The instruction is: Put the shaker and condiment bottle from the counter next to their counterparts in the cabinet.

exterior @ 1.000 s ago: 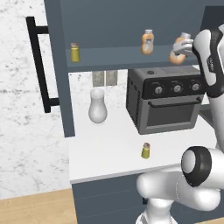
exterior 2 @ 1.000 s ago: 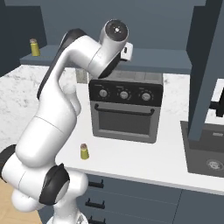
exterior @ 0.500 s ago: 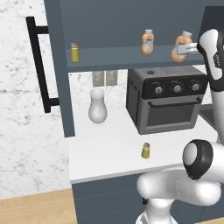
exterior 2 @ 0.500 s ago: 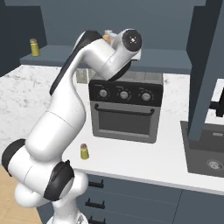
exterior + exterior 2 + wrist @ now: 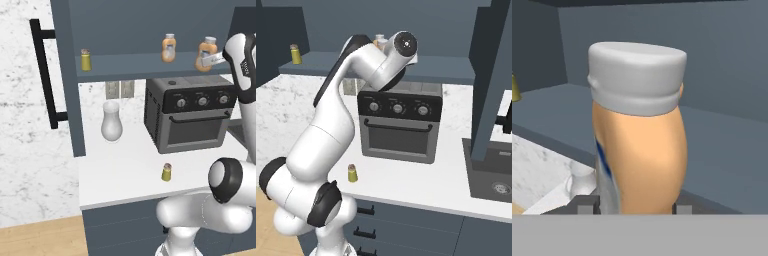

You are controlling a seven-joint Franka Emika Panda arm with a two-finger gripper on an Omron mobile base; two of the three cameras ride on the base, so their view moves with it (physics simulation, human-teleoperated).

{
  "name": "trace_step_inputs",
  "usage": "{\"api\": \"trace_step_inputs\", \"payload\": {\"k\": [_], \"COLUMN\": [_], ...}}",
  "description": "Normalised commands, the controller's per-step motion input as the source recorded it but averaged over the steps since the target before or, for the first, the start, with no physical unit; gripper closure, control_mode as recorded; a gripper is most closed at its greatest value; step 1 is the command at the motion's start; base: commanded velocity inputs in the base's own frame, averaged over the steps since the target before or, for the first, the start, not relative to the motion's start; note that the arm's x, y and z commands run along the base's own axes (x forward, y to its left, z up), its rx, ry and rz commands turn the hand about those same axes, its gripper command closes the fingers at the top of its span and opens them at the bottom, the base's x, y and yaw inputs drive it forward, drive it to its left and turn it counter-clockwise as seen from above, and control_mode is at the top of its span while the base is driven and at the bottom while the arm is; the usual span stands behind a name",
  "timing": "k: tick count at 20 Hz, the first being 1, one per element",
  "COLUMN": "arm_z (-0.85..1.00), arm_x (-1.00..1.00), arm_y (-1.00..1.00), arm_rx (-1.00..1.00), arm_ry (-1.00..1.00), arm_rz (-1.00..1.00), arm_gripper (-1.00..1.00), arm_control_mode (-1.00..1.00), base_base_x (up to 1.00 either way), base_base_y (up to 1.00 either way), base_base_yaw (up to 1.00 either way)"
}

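black toaster oven (image 5: 192,112) and white vase (image 5: 111,121) side by side, wall outlet (image 5: 119,89) behind

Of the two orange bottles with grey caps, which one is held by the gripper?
The right-hand condiment bottle, at the shelf's right end, sits between the gripper fingers; the hand view shows it close up. The other orange bottle stands free on the cabinet shelf, further left.

Even, flat, shadowless rendered light
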Motion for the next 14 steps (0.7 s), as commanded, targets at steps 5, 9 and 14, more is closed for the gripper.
{"api": "trace_step_inputs", "payload": {"k": [5,9,14], "arm_z": [-0.05,-0.03,-0.08], "arm_x": [0.13,0.59,0.68], "arm_y": [0.0,0.0,0.0], "arm_rx": [0.0,0.0,0.0], "arm_ry": [0.0,0.1,0.09], "arm_rz": [0.0,0.0,0.0], "arm_gripper": [1.0,1.0,1.0], "arm_control_mode": [-1.0,-1.0,-1.0], "base_base_x": [0.0,0.0,0.0], "base_base_y": [0.0,0.0,0.0], "base_base_yaw": [0.0,0.0,0.0]}}
